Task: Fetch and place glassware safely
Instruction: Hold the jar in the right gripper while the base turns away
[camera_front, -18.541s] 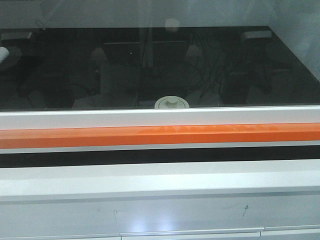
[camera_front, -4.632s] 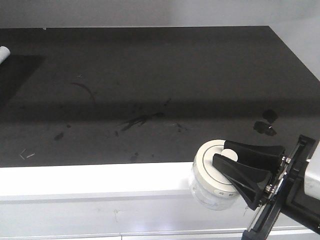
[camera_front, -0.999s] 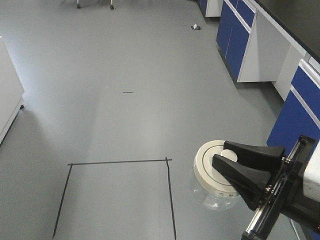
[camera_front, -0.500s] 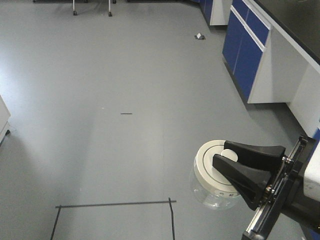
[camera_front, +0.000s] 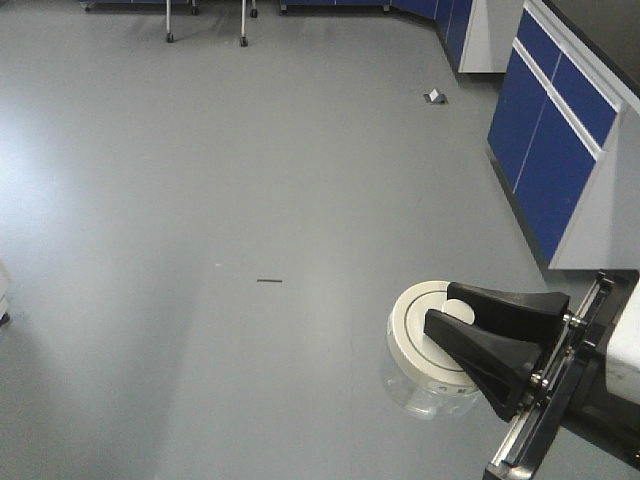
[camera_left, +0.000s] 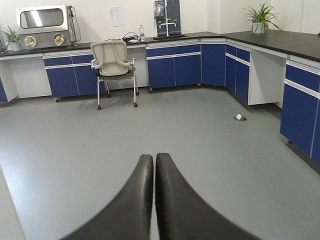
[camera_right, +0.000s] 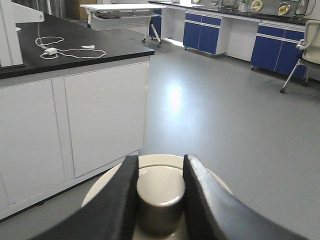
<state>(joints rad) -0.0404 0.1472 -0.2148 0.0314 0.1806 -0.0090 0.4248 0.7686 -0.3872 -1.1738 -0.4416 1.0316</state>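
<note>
The glassware (camera_front: 420, 360) is a squat clear jar with a round cream-white lid and a central knob (camera_right: 160, 192). It hangs in the air above the grey floor at the lower right of the front view. My right gripper (camera_front: 450, 308) is shut on that knob, one black finger on each side (camera_right: 161, 165). Only the lid shows in the right wrist view; the glass body is hidden under it. My left gripper (camera_left: 154, 157) is shut with nothing between its fingers, pointing across the room.
Blue cabinets (camera_front: 560, 140) under a dark counter run along the right. A white cabinet (camera_right: 75, 130) with a black top and a cable stands left in the right wrist view. An office chair (camera_left: 115, 70) stands by the far cabinets. A small object (camera_front: 435, 96) lies on the floor.
The view has swept on across the floor: the black tape square has left the frame and the blue cabinets have shifted right. The right gripper holds the jar in the same place in frame.
</note>
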